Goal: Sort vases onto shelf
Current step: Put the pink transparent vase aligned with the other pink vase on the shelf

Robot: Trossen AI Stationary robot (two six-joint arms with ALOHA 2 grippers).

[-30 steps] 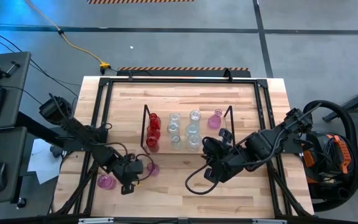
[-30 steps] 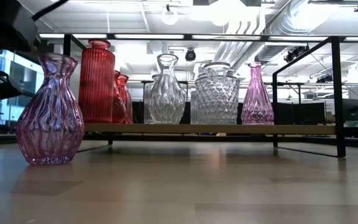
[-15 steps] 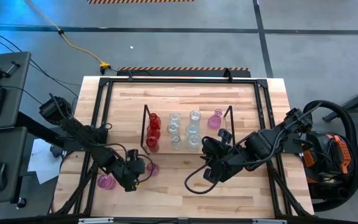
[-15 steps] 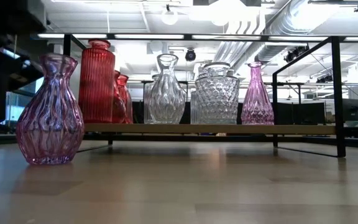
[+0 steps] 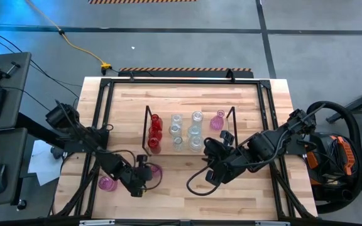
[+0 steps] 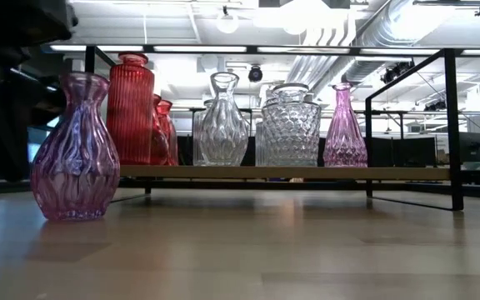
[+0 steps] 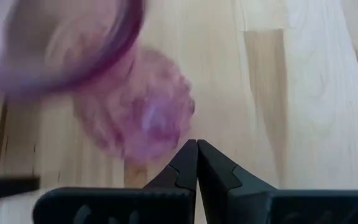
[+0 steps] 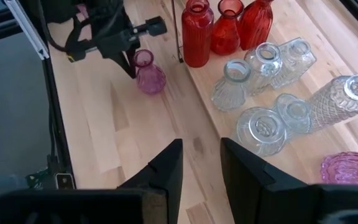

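The shelf (image 5: 190,145) on the tabletop (image 5: 187,100) holds red, clear and pink vases. One pink vase (image 5: 154,171) stands upright just off its left end, touching the left end effector (image 5: 144,172) (fingers together, gripping nothing); right end effector (image 5: 210,147) waits, half-parted and empty, by the shelf

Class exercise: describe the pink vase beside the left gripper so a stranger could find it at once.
Start at the low wire-framed shelf in the middle of the wooden table. Just off its red-vase end stands a ribbed pink glass vase, beside the shut left gripper. Unlike the other loose pink vase, it stands nearest the shelf.
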